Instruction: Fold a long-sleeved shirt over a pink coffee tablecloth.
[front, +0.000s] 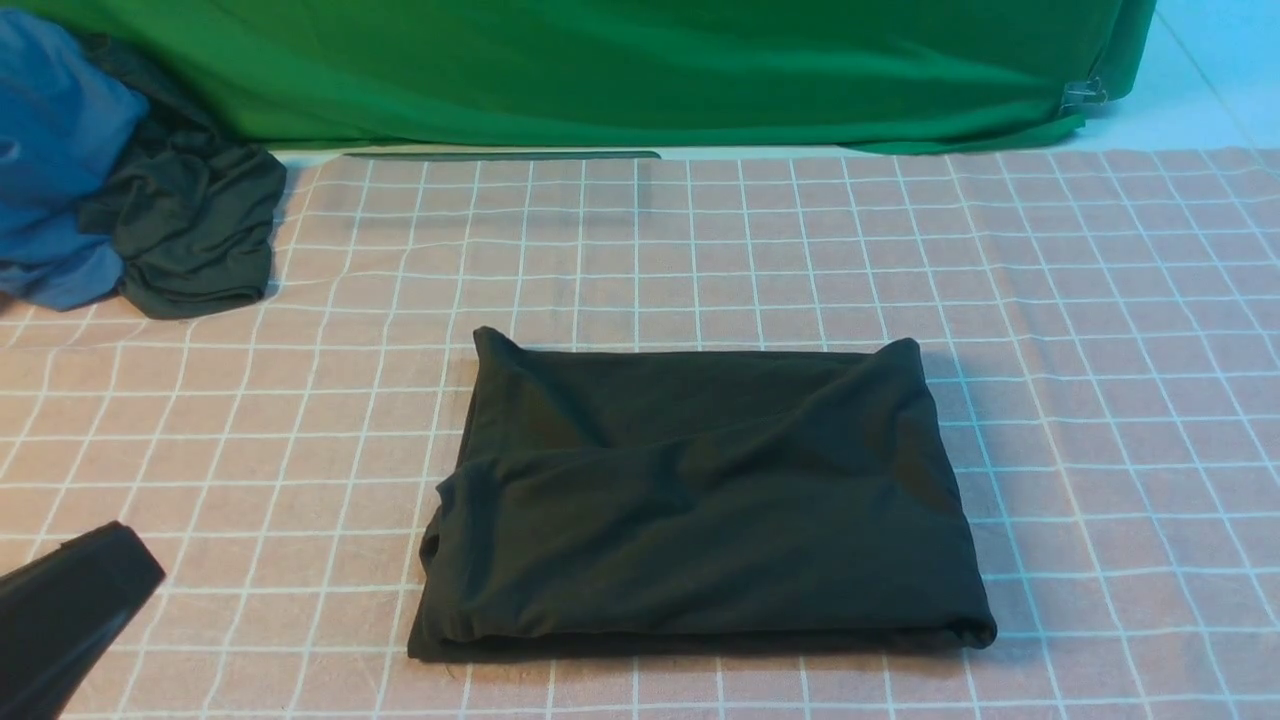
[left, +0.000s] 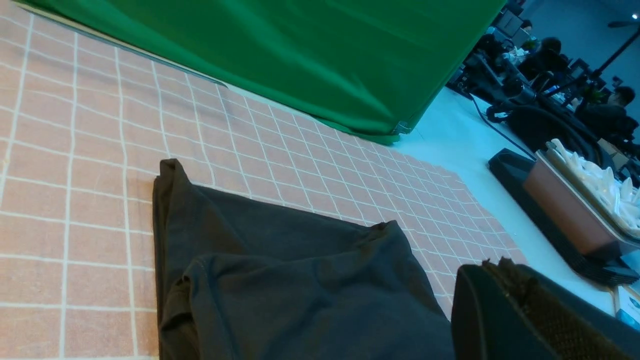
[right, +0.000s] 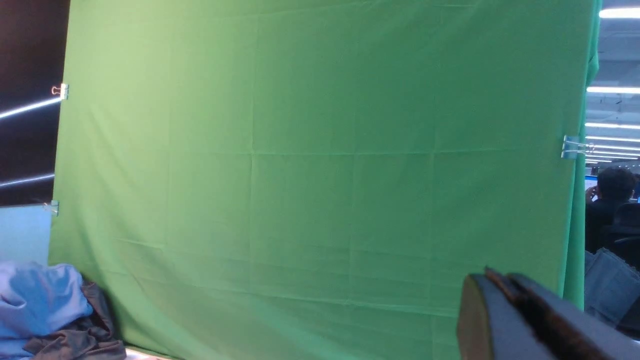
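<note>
long-sleeved shirt (front: 700, 500) already folded, lying on pink coffee tablecloth (front: 1100, 300), just right of left gripper (front: 120, 560). Both grippers pressed together, empty. Looks soft, light, floppy; I'd pinch corners, not middle.

Front view: high, between the arms, looking forward and down across the pink coffee tablecloth (front: 1100, 300) to the green backdrop cloth (front: 620, 70); the left gripper (front: 140, 565) shows at its near left edge. Left wrist view: low behind its own gripper (left: 492, 265), looking past its tip over the long-sleeved shirt (left: 300, 280) just ahead, backdrop beyond. Right wrist view: raised, level, facing the backdrop (right: 320, 175) well ahead of the right gripper (right: 492, 277). All three views share the backdrop; the front and right wrist views share the bunched blue and dark cloth (right: 45, 310).
</note>
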